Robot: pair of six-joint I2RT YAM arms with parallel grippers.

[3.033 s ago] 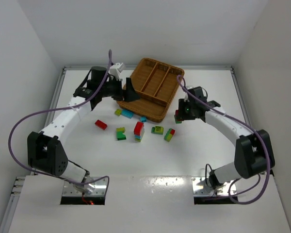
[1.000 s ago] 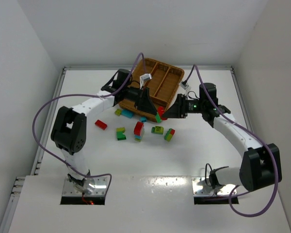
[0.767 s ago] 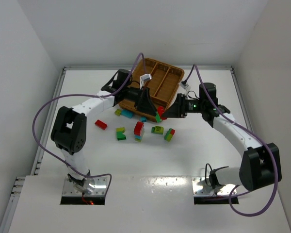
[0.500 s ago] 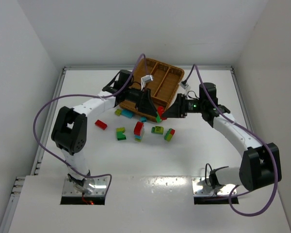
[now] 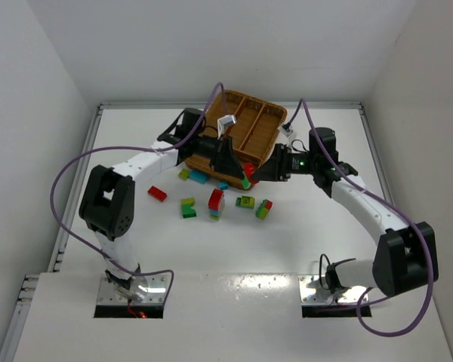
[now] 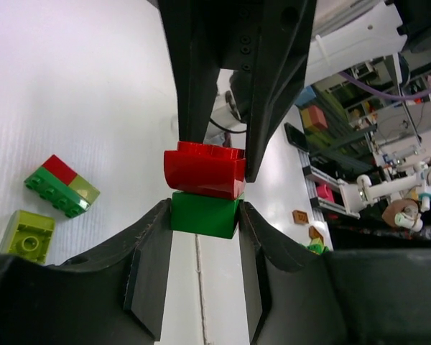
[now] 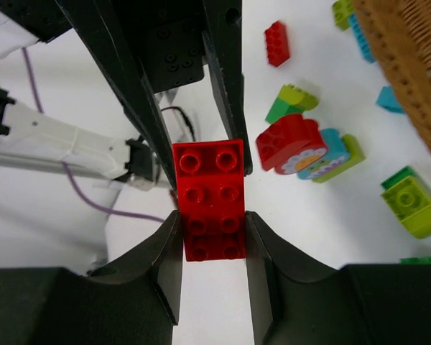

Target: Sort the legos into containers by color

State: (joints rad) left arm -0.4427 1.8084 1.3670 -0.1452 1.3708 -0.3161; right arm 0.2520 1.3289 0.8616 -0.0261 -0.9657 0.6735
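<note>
Top camera is looking down over the whole surface (image 5: 302, 241). Wrist cameras are facing each other closely, the left gripper holding the green brick, the right one the red brick (image 7: 209, 199).

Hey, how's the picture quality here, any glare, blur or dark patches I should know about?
Top external view: evenly lit and sharp, with glare on the glossy near shelf. Left wrist view: green brick and red brick crisp, left gripper's fingers almost black, without detail. Right wrist view: red brick sharp, right gripper's fingers dark too.
</note>
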